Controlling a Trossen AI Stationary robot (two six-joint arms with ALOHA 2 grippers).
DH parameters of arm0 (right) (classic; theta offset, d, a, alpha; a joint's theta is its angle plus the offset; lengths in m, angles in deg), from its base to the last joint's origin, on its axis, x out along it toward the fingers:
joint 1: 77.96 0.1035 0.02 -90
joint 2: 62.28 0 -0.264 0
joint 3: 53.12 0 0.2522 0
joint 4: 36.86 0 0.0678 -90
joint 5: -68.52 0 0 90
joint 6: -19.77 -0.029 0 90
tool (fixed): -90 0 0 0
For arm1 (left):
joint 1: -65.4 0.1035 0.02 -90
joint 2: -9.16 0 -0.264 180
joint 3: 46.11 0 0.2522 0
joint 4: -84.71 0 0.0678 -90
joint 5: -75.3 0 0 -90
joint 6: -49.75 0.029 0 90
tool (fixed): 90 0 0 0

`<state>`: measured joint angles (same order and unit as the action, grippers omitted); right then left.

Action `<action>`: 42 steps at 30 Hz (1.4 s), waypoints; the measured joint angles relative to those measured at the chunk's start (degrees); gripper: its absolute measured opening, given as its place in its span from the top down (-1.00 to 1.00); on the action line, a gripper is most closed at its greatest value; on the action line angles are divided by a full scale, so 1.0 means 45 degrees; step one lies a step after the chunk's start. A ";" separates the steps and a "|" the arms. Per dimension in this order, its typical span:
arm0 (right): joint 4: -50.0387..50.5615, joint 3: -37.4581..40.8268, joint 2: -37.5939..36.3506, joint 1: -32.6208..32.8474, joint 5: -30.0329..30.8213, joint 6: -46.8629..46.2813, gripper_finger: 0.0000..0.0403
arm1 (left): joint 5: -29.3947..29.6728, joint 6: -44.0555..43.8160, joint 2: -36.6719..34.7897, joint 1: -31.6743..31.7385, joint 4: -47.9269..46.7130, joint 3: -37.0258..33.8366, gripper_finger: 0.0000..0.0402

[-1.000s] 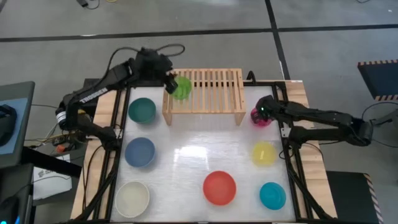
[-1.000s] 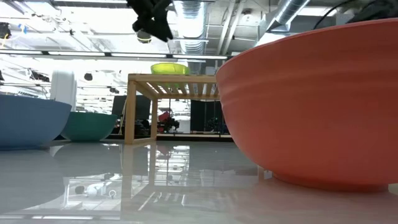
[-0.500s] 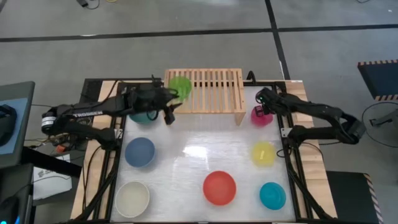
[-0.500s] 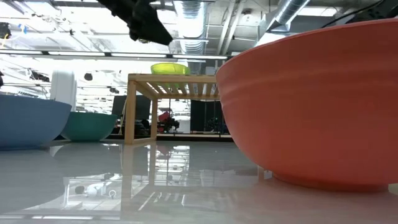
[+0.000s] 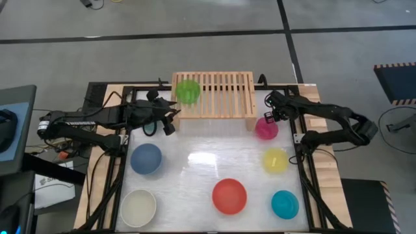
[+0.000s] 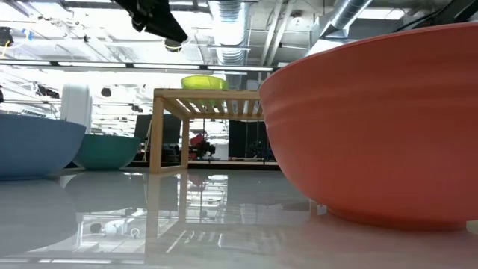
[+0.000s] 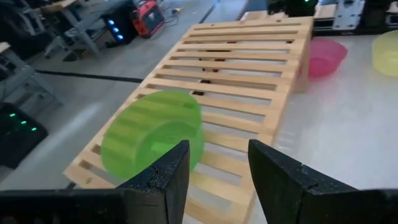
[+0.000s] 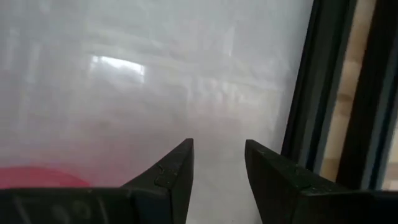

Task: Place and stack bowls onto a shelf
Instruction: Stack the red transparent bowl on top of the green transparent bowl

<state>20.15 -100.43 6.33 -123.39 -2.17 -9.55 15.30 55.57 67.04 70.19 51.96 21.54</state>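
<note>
Left tool [image 5: 170, 121] is hanging open and empty just off the shelf's corner, its fingers [image 7: 165, 180] parted with nothing between them. Right tool [image 5: 272, 114] is hovering open and empty too, low beside the pink bowl [image 5: 266, 128], which is sitting on the desk [image 5: 195, 162] beside the shelf's far leg.

Ahead of the left tool, the shelf [image 5: 224, 91] is carrying only the lime green bowl [image 5: 188, 91]. Farther off on the desk are resting the red bowl [image 5: 229, 196], the cream bowl [image 5: 138, 207], the navy blue bowl [image 5: 146, 158], the teal bowl [image 5: 285, 204] and the yellow bowl [image 5: 275, 160].

These bowls are probably light, stiff and slick, so pinching the thin rim wall looks safest; a loose grip could let one swing or slip.
</note>
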 joint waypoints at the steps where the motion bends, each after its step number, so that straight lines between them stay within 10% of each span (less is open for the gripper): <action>1: 0.0094 -0.0080 -0.0183 0.0000 -0.0010 0.0000 0.16 | 0.0070 -0.0006 0.0005 -0.0003 -0.0001 0.0000 0.25; 12: 0.0151 -0.0309 -0.2104 0.0110 -0.2286 0.0850 0.10 | 0.0101 -0.0720 0.0066 0.0002 0.0170 -0.0109 0.25; 25: 0.0033 -0.0296 -0.0192 0.1533 -0.2688 0.1010 0.16 | 0.0093 -0.0539 0.0073 0.0002 0.0573 -0.0515 0.25; 42: 0.0694 -0.0744 -0.1042 0.1641 -0.0257 0.0825 0.89 | 0.0090 -0.0557 0.0073 0.0012 0.0722 -0.0515 0.25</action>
<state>23.27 -103.78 1.64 -116.01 -3.32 -5.83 15.70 53.06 67.37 70.24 55.21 19.22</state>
